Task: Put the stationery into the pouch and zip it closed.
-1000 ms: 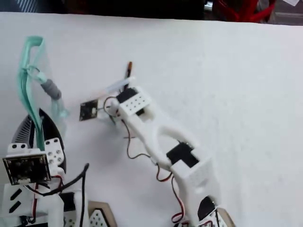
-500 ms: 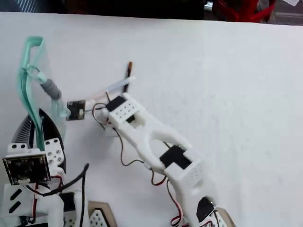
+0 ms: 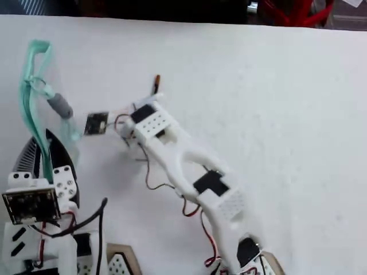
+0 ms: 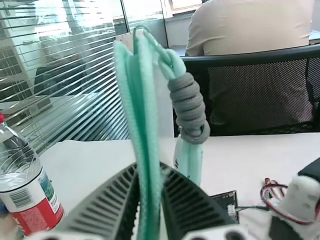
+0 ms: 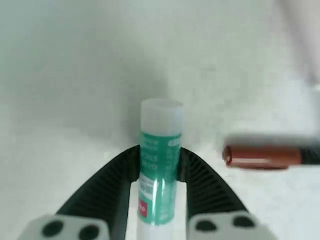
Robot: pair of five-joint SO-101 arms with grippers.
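surface (image 3: 275,114): white, carries everything.
water bottle (image 4: 22,185): clear, red label, upright, off to one side of the pouch in the left wrist view.
chair (image 4: 260,90): black mesh back, past the surface's far edge.
right arm (image 3: 183,154): white, runs diagonally from the near edge to left of centre. In the high view it covers the surface under it and most of what it grips.
camera board (image 3: 96,123): dark square on the right arm's wrist, sits between that arm's pincer and the pouch, close to the pouch's lower end.
pen (image 5: 265,156): brown-red barrel, lies flat left of centre toward the far edge. It is just beside the glue stick's capped end, with a gap between them.
right pincer (image 5: 159,152): black ribbed fingers pinching the glue stick mid-body, left of centre on the surface.
left pincer (image 4: 148,170): pressed together on the pouch's edge, near the left edge of the surface.
glue stick (image 5: 158,175): white tube, green label, white cap on, capped end poking past the fingertips.
pouch (image 4: 142,125): teal mesh with teal zip tape, long and narrow, stretched from the left pincer toward the far-left corner. Cannot tell whether the zip is open.
zip pull (image 4: 187,107): grey wound cord looped on the zip, about halfway along the pouch.
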